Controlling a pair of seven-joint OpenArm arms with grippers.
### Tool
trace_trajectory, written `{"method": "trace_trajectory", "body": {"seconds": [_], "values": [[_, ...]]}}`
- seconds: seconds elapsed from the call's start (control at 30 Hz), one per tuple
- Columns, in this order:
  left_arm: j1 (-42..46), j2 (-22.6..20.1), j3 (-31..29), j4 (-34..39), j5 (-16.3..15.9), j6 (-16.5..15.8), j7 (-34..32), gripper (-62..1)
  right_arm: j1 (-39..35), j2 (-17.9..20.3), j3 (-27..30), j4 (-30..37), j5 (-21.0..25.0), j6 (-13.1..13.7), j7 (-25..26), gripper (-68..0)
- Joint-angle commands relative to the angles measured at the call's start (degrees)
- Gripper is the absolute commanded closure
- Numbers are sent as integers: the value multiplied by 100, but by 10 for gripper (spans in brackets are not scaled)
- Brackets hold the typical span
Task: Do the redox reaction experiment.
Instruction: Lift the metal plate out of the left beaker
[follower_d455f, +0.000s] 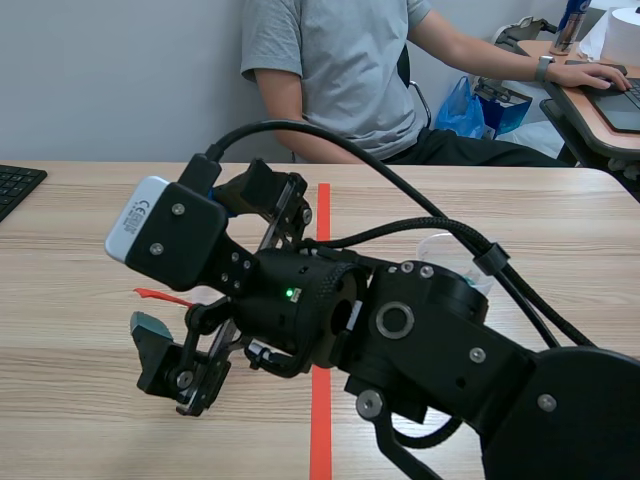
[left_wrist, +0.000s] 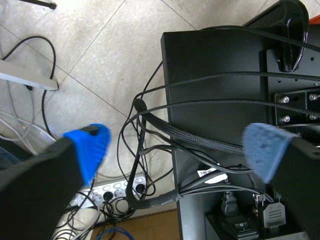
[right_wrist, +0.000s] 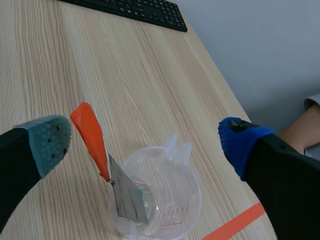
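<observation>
Pale wood desk (follower_d455f: 80, 400) runs toward a seated person (follower_d455f: 340, 70) in the scene view; the right claw (follower_d455f: 200, 258), out past the orange tape line (follower_d455f: 322, 440), hangs spread wide, the tip of an orange spatula (follower_d455f: 158, 296) peeking beside it; a clear cup (follower_d455f: 442, 250) shows half hidden behind the arm. Left wrist view: the left claw (left_wrist: 176, 147) gapes wide over tiled floor (left_wrist: 100, 60), cables (left_wrist: 150, 125) and a power strip (left_wrist: 112, 192), holding nothing. Right wrist view: between the spread pads (right_wrist: 50, 142) sits a clear plastic measuring beaker (right_wrist: 170, 165), the spatula's metal blade resting inside; no liquid is discernible. Likely light and easily tipped, the beaker wants a gentle grip on its wall; the spatula looks stiff, best taken by its orange handle.
</observation>
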Motion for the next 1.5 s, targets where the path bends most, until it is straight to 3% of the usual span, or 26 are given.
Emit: {"method": "trace_trajectory", "body": {"seconds": [0.0,0.23,0.53,0.63,0.93,1.2,1.3,1.47], "values": [[48,9,-44,96,-33,-4,-37,-451,83,-4,33,103,24,-83,50,-546],[48,9,-44,96,-33,9,-37,-272,83,-7,33,103,24,-520,81,-359],[48,9,-44,96,-33,9,-37,-56,83,-4,39,103,24,-516,63,-93],[48,9,-44,96,-33,9,-37,-47,83,-4,39,103,24,-514,63,-20],[46,9,-44,96,-33,9,-39,-47,81,-2,122,271,81,-503,-46,-11],[46,9,-44,96,-35,9,-57,-47,98,-4,531,782,1088,-444,-496,-11],[46,9,-44,96,-35,9,-57,-47,214,-4,627,802,1506,-181,-697,-11],[46,9,-44,96,-35,11,-52,-46,455,-2,651,802,2131,-129,-1117,-11]]}}
